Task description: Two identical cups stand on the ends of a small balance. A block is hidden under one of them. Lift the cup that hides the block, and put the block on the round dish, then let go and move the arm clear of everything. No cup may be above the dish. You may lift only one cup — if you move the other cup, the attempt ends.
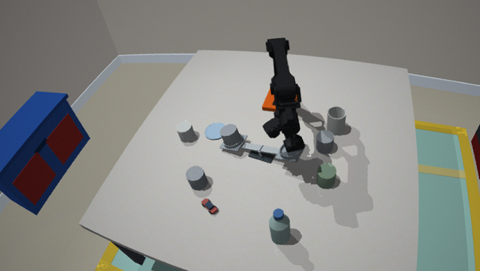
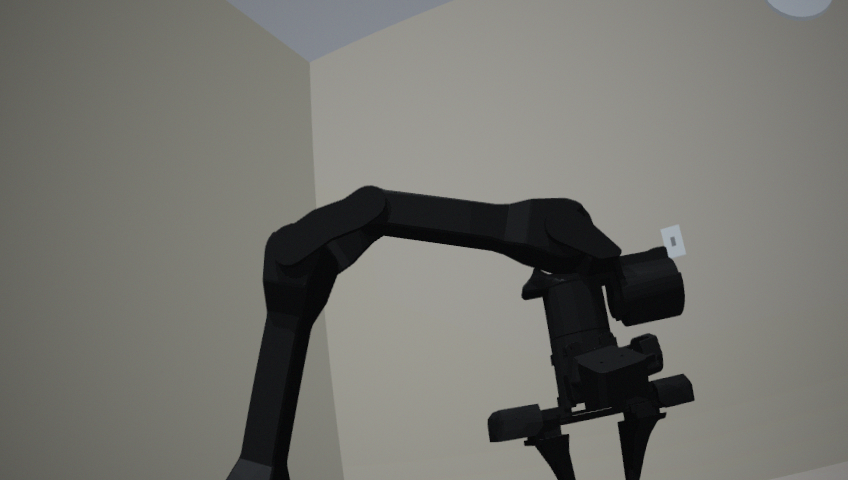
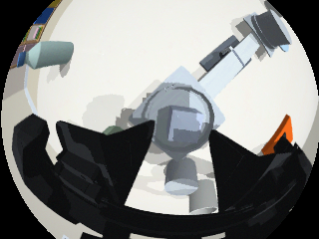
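Wrist: claw (image 3: pixel 174 142) half-open above block.

1. One grey cup and one block on the balance (image 1: pixel 260 150): the cup on its far end, the block directly under the gripper (image 3: pixel 174 153).
2. One round dish (image 1: pixel 213 130).
3. Three closed grey cylinders (image 1: pixel 185 131), (image 1: pixel 196 177), (image 1: pixel 324 141).
4. One open grey cup (image 1: pixel 336 119).
5. One green cylinder (image 1: pixel 326 174).
6. One bottle (image 1: pixel 279 227).
7. One toy car (image 1: pixel 209 205).
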Motion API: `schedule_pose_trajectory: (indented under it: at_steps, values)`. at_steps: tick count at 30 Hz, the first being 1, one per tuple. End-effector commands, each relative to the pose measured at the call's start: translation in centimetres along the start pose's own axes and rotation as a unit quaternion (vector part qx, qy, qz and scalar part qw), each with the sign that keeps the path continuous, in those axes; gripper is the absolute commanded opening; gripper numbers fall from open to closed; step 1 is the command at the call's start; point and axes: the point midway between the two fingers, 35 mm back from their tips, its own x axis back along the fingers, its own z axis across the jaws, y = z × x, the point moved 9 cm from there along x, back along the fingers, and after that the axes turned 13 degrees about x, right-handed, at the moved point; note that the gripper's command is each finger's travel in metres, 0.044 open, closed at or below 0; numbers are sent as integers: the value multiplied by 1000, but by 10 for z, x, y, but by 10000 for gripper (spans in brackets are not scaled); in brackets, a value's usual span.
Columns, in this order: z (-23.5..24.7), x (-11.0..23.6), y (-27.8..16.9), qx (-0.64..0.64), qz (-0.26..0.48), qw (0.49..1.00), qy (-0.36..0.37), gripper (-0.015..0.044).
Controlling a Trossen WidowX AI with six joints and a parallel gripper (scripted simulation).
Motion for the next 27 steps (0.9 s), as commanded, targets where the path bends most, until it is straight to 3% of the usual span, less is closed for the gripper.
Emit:
schedule_pose_trajectory:
  at_steps: [1,13,17,24,27]
  values:
    - [0,-7,0,-3,3,1000,0,260]
    - [-1,-24,-1,-3,3,1000,0,260]
    - [-1,-24,-1,-3,3,1000,0,155]
    - [-1,-24,-1,-3,3,1000,0,108]
    - [0,-21,-1,-3,3,1000,0,30]
